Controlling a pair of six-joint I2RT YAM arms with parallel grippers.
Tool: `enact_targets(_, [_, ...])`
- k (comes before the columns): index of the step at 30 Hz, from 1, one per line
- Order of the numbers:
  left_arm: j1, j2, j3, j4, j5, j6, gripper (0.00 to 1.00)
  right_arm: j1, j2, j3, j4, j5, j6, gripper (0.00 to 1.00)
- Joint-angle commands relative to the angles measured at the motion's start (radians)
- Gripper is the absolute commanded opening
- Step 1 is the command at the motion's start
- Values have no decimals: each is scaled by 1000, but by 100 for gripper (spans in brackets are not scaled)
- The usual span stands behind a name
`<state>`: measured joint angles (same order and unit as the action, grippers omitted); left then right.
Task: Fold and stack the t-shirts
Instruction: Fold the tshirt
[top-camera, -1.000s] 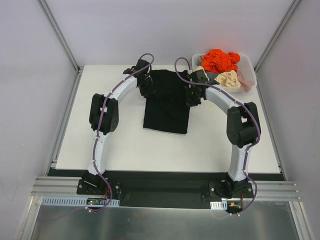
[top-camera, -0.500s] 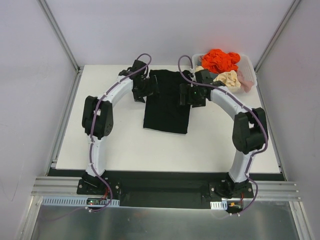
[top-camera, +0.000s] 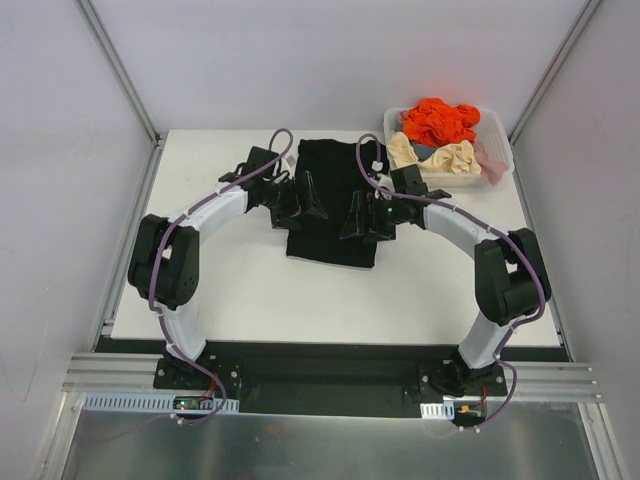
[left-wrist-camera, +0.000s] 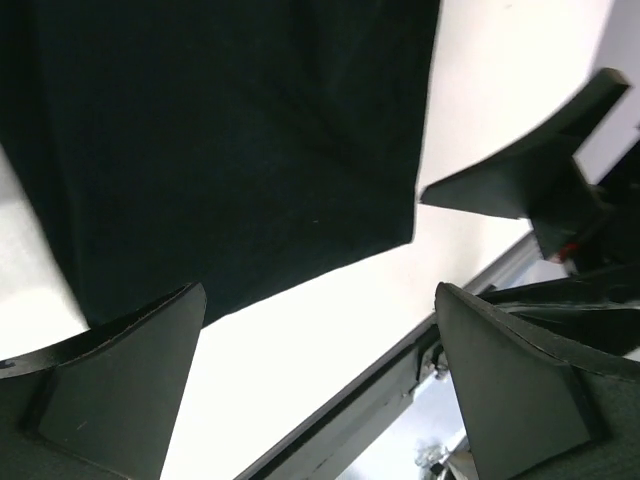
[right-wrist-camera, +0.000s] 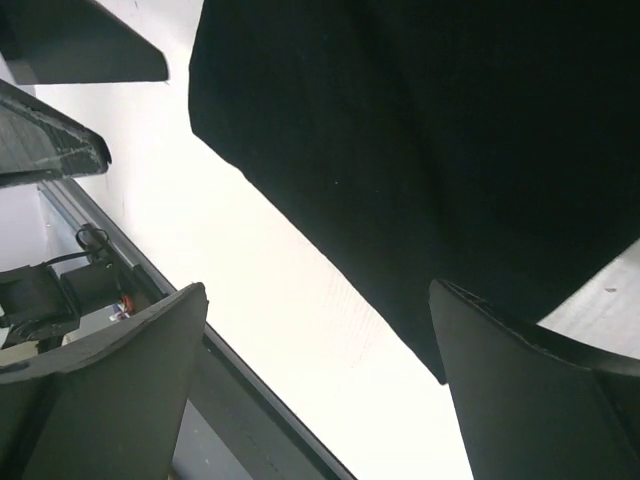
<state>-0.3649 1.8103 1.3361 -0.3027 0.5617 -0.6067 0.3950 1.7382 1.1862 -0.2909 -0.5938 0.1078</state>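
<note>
Left gripper (top-camera: 300, 212): fingers spread wide, grasping nothing, over left edge of black t-shirt (top-camera: 333, 175). Shirt lies flat, folded into a long rectangle, mid-table (top-camera: 250, 290). Right gripper (top-camera: 365, 228): fingers likewise spread and empty, over shirt's right edge. Far right corner: white basket (top-camera: 497, 125) holds orange t-shirt (top-camera: 440, 120), cream t-shirt (top-camera: 455, 158) and pink t-shirt (top-camera: 490, 160), all bunched.

Left arm (top-camera: 215, 205) and right arm (top-camera: 455, 222): white links, black joints, purple cables (top-camera: 283, 135) looping alongside; each end effector (left-wrist-camera: 320, 290) has 2 black wedge-shaped fingers (left-wrist-camera: 120, 380).
</note>
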Motion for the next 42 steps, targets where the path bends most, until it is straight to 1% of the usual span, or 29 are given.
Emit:
enact_targets(1, [4,38,-9,112,142,-31,99,4,18,-7,71,-70,17,97])
enact_targets(3, [4,61,-29,112,149,-28,99,4,35,-25,82,-70,21,97])
enact_targets(8, [4,78,-123,114,81,-25,99,4,67,-83,113,-75,27,97])
enact_targets(12, [4,81,-185,112,90,-28,99,5,87,-131,105,-74,18,97])
enact_targets(15, [6,38,-273,113,49,-25,99,5,74,-164,107,-69,16,97])
enact_targets(20, [6,-75,-443,112,12,-44,99,8,18,-278,104,-69,26,97])
enact_targets(24, [6,-169,-555,109,0,-71,99,33,-101,-378,88,-37,47,97])
enact_targets(25, [6,-216,-592,111,4,-83,99,48,-121,-388,79,-35,43,97])
enact_targets(27, [4,-276,-612,103,35,-87,99,56,-189,-389,7,-31,32,97])
enact_targets(28, [4,-349,-615,102,37,-91,99,56,-221,-381,-11,-26,29,97])
enact_targets(29, [4,-388,-611,93,33,-93,99,56,-289,-344,-49,-3,15,97])
enact_targets(31, [4,-495,-574,77,17,-84,99,56,-353,-285,-103,32,-14,97])
enact_targets(32, [4,-525,-559,64,11,-79,99,57,-415,-254,-147,81,-37,97])
enact_targets(33, [4,-552,-542,35,3,-74,99,56,-451,-213,-157,110,-43,97])
enact_targets(34, [4,-600,-516,13,-18,-70,99,56,-492,-205,-154,135,-48,97])
enact_targets(35, [4,-624,-506,-10,-38,-65,100,54,-581,-204,-121,188,-42,97])
enact_targets(36, [6,-649,-497,-63,-61,-61,99,54,-629,-224,-99,221,-34,97])
enact_targets(37, [4,-695,-497,-93,-136,-62,99,51,-673,-237,-65,301,-25,97])
enact_targets(38, [4,-718,-502,-119,-178,-65,99,51,-743,-249,-67,354,1,97])
enact_targets(40, [6,-773,-534,-188,-262,-85,99,48,-788,-284,-109,484,67,97])
enact_targets(41, [6,-784,-544,-208,-314,-91,99,47,-804,-295,-119,485,81,97])
enact_targets(42, [6,-789,-569,-222,-330,-97,99,41,-802,-307,-125,458,78,97])
